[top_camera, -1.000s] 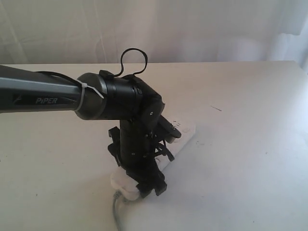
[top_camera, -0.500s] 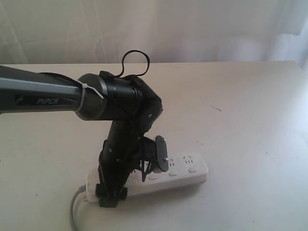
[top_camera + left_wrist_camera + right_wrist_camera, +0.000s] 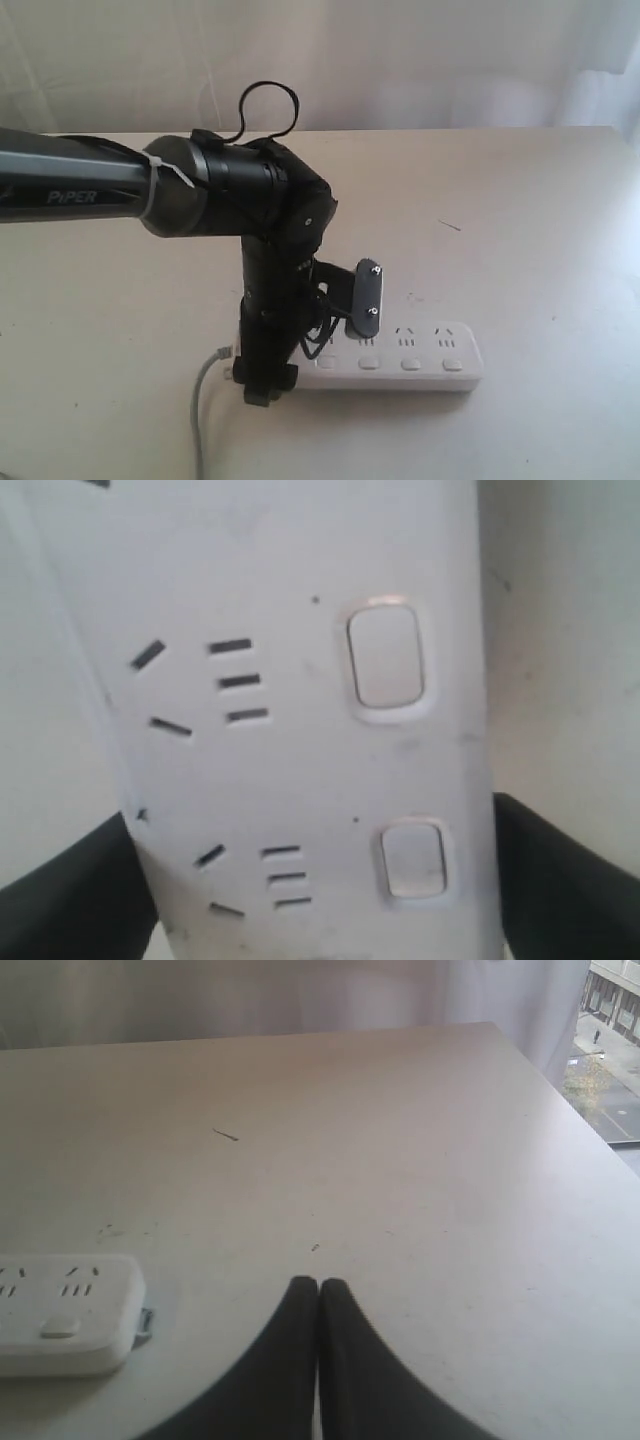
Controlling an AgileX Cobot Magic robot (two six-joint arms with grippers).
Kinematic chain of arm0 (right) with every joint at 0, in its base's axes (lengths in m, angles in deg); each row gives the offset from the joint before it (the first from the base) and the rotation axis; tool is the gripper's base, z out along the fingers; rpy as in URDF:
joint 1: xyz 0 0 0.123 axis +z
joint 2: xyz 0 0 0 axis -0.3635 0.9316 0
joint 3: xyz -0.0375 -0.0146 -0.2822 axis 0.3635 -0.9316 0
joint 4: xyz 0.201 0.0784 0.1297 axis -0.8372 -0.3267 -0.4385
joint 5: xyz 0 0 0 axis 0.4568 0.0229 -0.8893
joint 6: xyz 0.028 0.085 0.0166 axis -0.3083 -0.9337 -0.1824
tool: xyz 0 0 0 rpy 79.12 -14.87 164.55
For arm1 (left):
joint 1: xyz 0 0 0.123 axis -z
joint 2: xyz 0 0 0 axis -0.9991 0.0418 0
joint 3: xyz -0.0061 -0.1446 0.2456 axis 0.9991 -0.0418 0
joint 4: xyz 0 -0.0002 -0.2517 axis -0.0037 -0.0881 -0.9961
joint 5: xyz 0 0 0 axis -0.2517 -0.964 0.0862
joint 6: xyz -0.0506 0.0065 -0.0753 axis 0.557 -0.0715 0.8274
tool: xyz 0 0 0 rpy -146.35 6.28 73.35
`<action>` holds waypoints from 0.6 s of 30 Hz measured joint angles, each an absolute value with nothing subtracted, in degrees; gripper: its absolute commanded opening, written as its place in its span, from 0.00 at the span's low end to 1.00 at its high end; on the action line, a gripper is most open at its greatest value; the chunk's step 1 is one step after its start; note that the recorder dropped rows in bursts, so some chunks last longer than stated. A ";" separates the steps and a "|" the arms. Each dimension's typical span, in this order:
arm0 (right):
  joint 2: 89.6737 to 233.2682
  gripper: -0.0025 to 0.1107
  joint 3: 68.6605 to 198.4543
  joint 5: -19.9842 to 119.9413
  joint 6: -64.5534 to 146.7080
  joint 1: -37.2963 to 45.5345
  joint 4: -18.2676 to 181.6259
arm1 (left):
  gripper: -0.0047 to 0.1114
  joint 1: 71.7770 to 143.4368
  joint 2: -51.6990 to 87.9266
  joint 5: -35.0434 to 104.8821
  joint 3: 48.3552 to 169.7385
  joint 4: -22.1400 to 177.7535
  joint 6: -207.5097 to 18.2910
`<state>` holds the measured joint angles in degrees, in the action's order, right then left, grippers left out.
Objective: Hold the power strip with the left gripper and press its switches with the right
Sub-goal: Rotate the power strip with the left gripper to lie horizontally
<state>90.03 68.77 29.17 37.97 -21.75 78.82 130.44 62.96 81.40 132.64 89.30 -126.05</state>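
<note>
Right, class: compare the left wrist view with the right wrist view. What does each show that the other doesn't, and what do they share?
Only the left wrist view: the left tool, its black fingers flanking the power strip, with two switches and the socket slots seen close up.
Only the right wrist view: the right tool, shut and apart from the strip, a wide stretch of the table, and a window at the edge.
Both: the white power strip with at least one switch.
</note>
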 measured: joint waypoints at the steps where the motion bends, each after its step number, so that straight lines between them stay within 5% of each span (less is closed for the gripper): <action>1: 90.03 0.02 68.77 29.17 37.97 -21.75 78.82 | 0.04 130.44 62.32 80.06 132.64 88.42 -126.42; 18: 90.03 0.02 68.77 29.17 37.97 -21.75 78.82 | 0.04 129.23 58.21 77.69 125.18 77.81 -142.68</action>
<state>90.03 68.77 29.17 37.97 -21.75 78.82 129.23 58.21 77.69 125.18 77.81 -142.68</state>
